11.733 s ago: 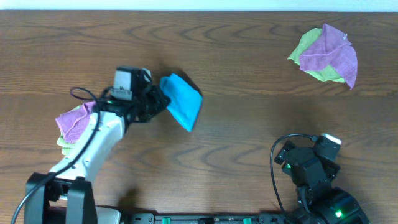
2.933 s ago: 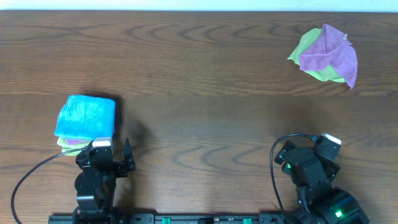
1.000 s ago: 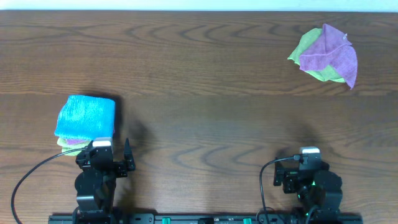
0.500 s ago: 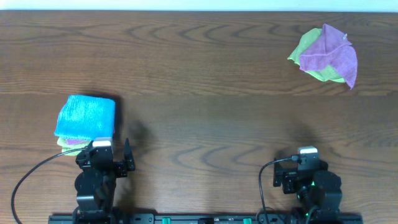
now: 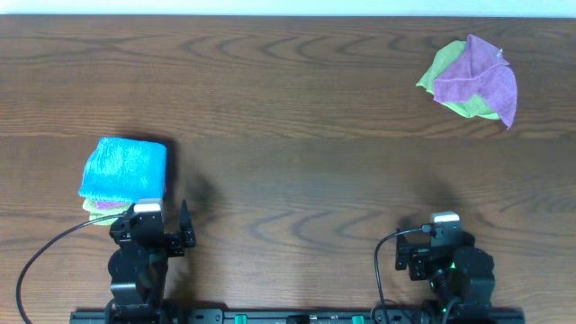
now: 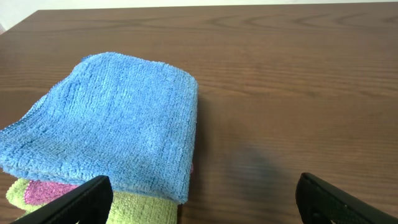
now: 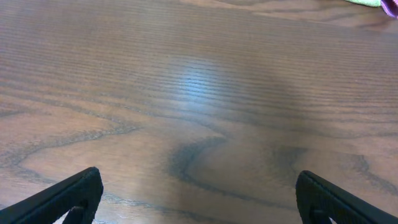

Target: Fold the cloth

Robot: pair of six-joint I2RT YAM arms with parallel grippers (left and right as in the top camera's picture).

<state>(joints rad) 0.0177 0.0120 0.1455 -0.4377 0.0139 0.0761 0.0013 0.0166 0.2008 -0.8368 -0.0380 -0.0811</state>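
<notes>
The dark wooden table (image 5: 297, 90) takes up nearly everything, its grain running in long streaks with a soft glare under the right gripper (image 7: 199, 202). That gripper's fingers stand wide apart with nothing between them but bare wood. A loose heap (image 5: 472, 79) of purple and lime-green cloths lies far ahead of it and off to its right, crumpled and uneven.

The cloth (image 6: 115, 134) sits just ahead of the left gripper (image 6: 205, 205) and a little to its left. It is folded into a plump, rounded-cornered square of bright blue with a nubbly, looped nap. It rests on top of a purple cloth (image 6: 43, 191) and a lime-green cloth (image 6: 134, 210), whose edges peek out at the side nearest the gripper. The left fingers are also spread wide and hold nothing.

The fold looks done to me. The risk I see is the soft stack: if the left arm swings forward low, a finger could snag that fuzzy nap and drag the top layer open or slide it off.
</notes>
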